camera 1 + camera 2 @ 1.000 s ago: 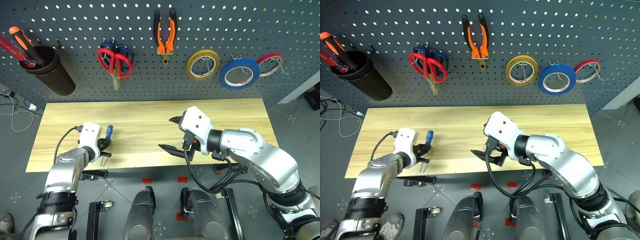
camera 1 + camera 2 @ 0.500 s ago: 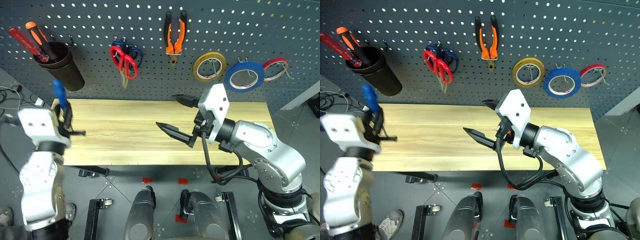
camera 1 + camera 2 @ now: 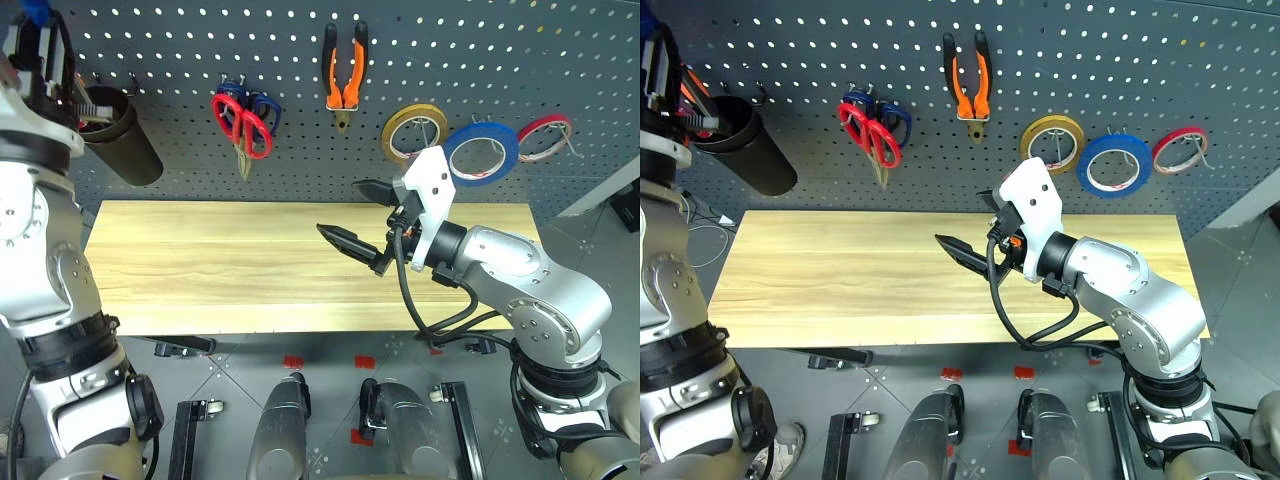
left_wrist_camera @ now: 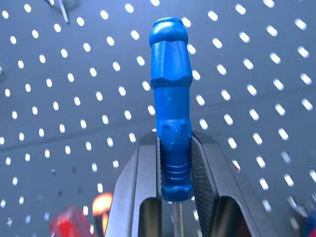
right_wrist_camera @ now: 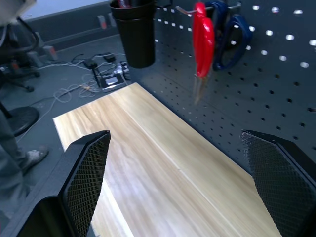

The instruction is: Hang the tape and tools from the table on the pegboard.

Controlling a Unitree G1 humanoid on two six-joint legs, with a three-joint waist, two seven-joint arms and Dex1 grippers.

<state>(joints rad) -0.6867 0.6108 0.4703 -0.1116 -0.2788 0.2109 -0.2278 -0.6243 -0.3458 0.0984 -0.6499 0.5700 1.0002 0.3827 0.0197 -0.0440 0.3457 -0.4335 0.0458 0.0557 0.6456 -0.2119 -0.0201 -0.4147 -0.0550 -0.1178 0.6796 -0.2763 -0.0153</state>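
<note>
A: Behind the table (image 3: 230, 270), the pegboard (image 3: 560, 60) spans the whole back of the scene, dark grey and full of holes. What hangs on it?

B: From its left side: a black cup (image 3: 120, 140) with red and orange screwdrivers (image 3: 692, 98) standing in it, then the red-handled scissors (image 3: 238, 125) over a blue-handled pair (image 3: 264, 104) on one hook, then the orange-and-black pliers (image 3: 343, 75) with their nose down. Further right come the yellow roll (image 3: 413, 133), the blue tape (image 3: 482, 150) and the thin red roll (image 3: 542, 134), each on its own hook.

A: And the wood top?

B: Bare light wood grain. The right gripper (image 3: 358, 222) hovers above its middle, fingers spread wide apart, nothing between them.

A: Where is the blue screwdriver?

B: In the left gripper (image 4: 175, 168), raised high at the left edge, beside the black cup. The two fingers (image 4: 143, 182) are clamped on the lower, ribbed part of the blue screwdriver (image 4: 171, 94); the handle sticks up past the fingertips toward the perforated panel, and a thin metal shaft shows below the handle between the fingers.
</note>
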